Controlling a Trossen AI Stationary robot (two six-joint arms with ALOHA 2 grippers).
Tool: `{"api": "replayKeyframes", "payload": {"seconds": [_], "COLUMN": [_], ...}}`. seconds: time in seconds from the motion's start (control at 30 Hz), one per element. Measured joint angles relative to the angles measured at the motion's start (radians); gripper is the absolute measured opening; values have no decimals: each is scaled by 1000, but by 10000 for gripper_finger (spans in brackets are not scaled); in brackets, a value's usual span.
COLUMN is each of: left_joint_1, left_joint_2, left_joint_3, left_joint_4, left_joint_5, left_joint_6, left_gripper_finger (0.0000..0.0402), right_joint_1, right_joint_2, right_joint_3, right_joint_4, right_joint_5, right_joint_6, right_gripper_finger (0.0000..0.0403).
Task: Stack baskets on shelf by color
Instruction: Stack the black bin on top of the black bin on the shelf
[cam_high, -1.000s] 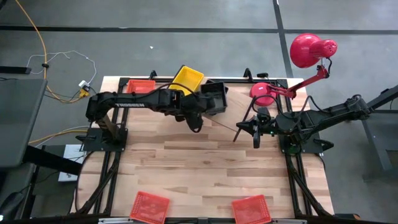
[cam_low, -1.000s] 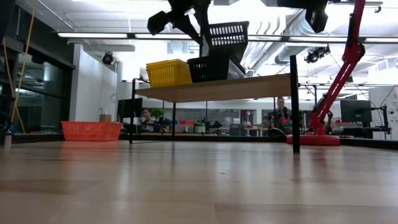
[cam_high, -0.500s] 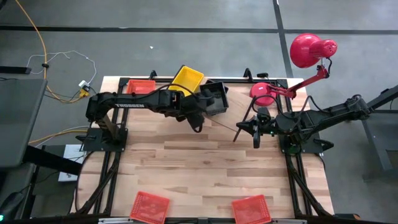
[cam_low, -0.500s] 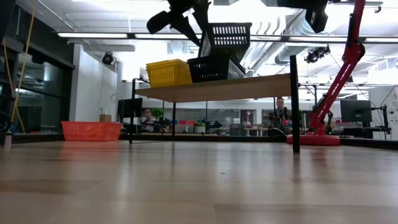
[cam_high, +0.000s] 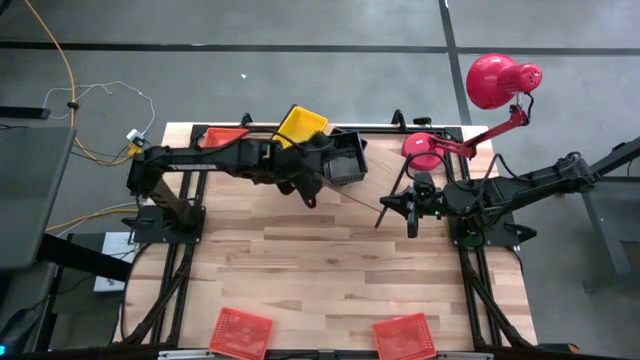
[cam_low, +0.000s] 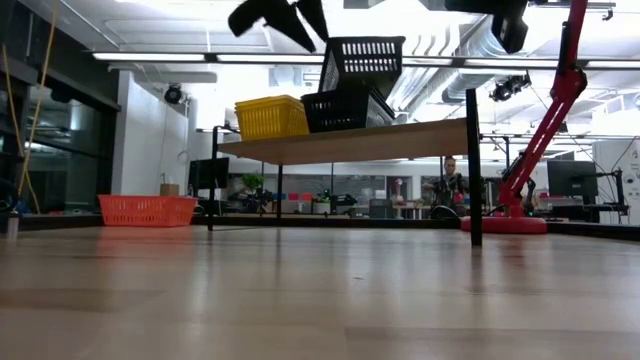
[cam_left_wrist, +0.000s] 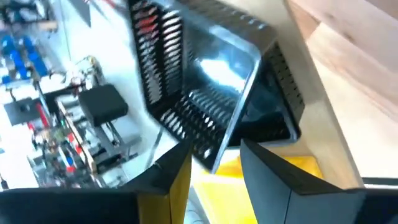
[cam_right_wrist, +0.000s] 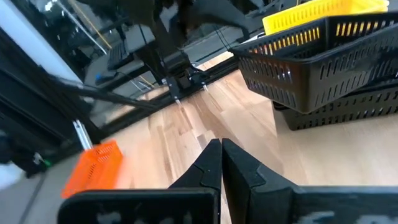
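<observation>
Two black baskets (cam_low: 352, 88) sit stacked askew, upper one tilted, beside the yellow basket (cam_low: 270, 116) on the shelf (cam_low: 350, 143) at upper centre of the low view, left gripper (cam_low: 285, 15) above with jaws parted and empty, right gripper (cam_high: 382, 212) jaws closed, no readable writing anywhere.

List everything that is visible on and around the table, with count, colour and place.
yellow basket: one, yellow, on the shelf, left of the black ones
black baskets: two, black, on the shelf, upper one tilted on the lower
orange baskets: three, orange-red, two at the table's near edge, one far left by the shelf
shelf: one, light wood, black legs, table's far side
desk lamp: one, red, far right corner
person: one, room behind
left gripper: open, by the black baskets
right gripper: shut, over the table's right middle
</observation>
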Motion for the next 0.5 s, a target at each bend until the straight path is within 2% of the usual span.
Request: {"api": "replayKeyframes", "payload": {"seconds": [0.1, 0.17, 0.27, 0.4, 0.5], "left_joint_1": [6, 18, 44, 90, 109], "left_joint_2": [-59, -103, -169, -248, -291], "left_joint_3": [0, 0, 0, 0, -17], "left_joint_4": [11, 10, 7, 2, 14], "left_joint_5": [7, 48, 165, 370, 485], "left_joint_6": [-108, -211, -403, -680, -845], "left_gripper_finger": [122, 114, 87, 20, 9], "right_joint_1": [-4, -14, -47, -110, -156], "right_joint_2": [2, 5, 21, 61, 94], "right_joint_3": [0, 0, 0, 0, 0], "right_joint_4": [15, 17, 27, 42, 43], "right_joint_5": [26, 47, 63, 63, 64], "right_joint_6": [65, 87, 93, 93, 90], "right_gripper_finger": [0, 0, 0, 0, 0]}}
